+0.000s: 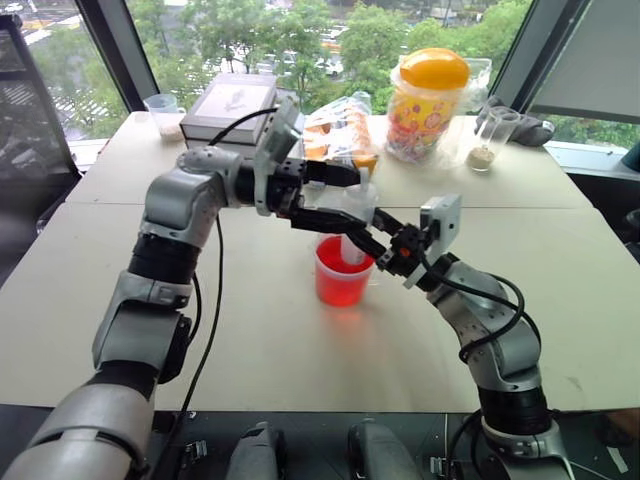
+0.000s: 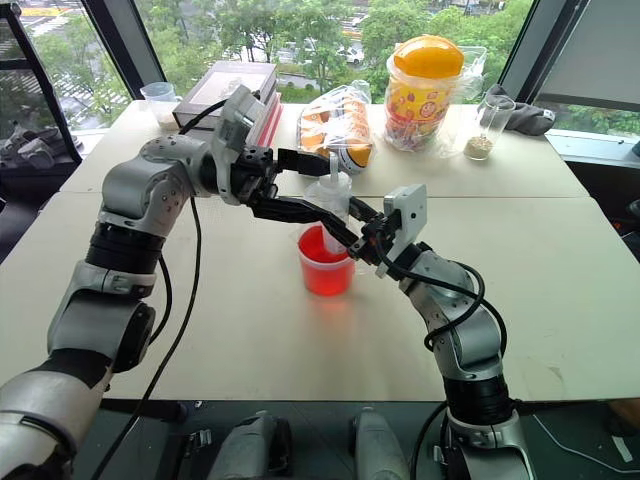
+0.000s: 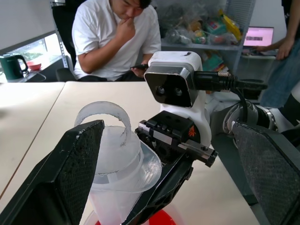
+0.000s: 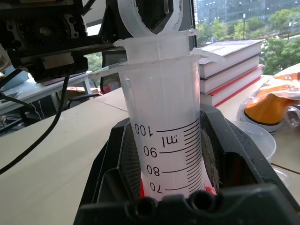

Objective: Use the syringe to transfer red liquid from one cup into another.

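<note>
While standing upright in red cup (image 1: pixel 343 278) at table (image 1: pixel 250 330) centre, syringe (image 1: pixel 355 235) clamped at barrel by right gripper (image 1: pixel 375 245), fingers shut tight on it. Left gripper (image 1: pixel 335 197) spread wide, one finger (image 3: pixel 61 173) beside plunger top, other finger well clear; nothing held. Red liquid (image 2: pixel 325 275) in cup, tip submerged. Risks, as judged: off-centre pinch on plunger ring could tilt barrel, tip cup, spill liquid. Uneven pull could slide barrel through right grip. Empty cup not identified with certainty.
</note>
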`<action>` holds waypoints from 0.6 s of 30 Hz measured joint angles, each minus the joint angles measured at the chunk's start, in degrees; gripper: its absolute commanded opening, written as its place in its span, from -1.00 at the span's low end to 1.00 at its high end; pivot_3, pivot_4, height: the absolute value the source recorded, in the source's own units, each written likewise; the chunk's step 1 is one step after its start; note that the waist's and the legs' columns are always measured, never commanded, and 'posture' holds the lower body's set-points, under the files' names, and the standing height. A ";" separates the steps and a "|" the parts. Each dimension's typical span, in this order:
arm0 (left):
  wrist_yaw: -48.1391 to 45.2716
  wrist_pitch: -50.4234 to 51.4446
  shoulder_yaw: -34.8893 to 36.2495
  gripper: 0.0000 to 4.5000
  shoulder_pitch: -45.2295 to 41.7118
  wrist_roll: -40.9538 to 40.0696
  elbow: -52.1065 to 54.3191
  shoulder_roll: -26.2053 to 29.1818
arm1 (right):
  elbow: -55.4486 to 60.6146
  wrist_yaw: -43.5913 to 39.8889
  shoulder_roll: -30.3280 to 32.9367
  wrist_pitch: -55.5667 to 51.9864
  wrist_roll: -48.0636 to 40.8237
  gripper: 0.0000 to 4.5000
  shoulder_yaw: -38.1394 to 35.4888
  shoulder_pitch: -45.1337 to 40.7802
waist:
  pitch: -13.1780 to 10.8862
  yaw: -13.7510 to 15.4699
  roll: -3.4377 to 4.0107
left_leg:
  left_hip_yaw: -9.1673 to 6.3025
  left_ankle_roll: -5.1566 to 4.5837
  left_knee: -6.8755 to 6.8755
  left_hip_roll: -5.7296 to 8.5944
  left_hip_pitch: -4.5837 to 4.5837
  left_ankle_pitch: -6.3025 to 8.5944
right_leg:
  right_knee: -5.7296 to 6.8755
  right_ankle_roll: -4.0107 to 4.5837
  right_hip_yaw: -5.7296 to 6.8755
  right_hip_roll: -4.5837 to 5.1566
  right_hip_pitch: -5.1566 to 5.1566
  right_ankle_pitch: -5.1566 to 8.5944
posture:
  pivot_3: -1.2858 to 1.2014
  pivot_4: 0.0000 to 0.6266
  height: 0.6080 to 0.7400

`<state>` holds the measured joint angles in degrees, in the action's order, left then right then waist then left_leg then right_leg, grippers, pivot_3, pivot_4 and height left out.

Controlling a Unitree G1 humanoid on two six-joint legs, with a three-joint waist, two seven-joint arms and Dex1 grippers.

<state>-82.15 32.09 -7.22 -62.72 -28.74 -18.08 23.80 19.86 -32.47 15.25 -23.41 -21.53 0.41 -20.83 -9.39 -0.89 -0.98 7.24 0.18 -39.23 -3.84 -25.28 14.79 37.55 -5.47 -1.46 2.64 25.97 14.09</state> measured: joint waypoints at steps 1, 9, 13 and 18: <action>0.04 -0.02 0.01 0.62 -0.28 0.04 -0.37 -0.38 | 0.00 0.03 0.01 0.00 0.00 -0.37 0.01 0.00 | 0.00 0.03 0.00 | -0.01 0.00 0.00 0.00 0.00 0.00 | 0.00 0.00 0.00 0.00 0.00 0.00 | 0.03 -0.52 1.00; 1.29 -0.02 0.36 -0.96 -0.75 0.80 -2.41 -1.30 | 0.04 -0.71 0.69 0.00 -0.05 -0.37 1.43 -0.01 | 0.00 -0.06 0.00 | -0.02 0.00 0.00 0.00 0.00 0.00 | -0.01 0.00 0.00 -0.01 0.00 0.00 | 0.03 -0.52 1.00; 1.29 -0.21 0.96 -0.99 -0.78 1.20 -2.94 -1.43 | 0.06 -0.45 0.93 -0.16 -0.07 -0.37 1.33 -0.11 | 0.00 0.03 0.00 | -0.02 0.00 0.00 0.00 -0.01 0.00 | -0.02 0.00 0.00 0.00 -0.01 0.00 | 0.03 -0.52 1.00; 1.16 -1.22 1.16 -0.99 -2.11 1.94 -4.68 -1.71 | 0.06 -0.17 0.95 -1.49 -0.76 -0.37 1.02 -1.10 | 0.00 0.06 0.00 | -0.02 0.00 0.00 0.00 -0.01 0.00 | -0.03 0.00 0.00 0.00 -0.01 0.00 | 0.03 -0.52 1.00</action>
<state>-80.99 30.87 -6.06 -64.83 -26.79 -22.76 22.09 19.91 -32.65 16.20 -24.90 -22.29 1.43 -21.92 -9.39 -0.83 -0.98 7.22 0.17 -39.23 -3.84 -25.29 14.79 37.52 -5.47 -1.46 2.63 25.96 14.09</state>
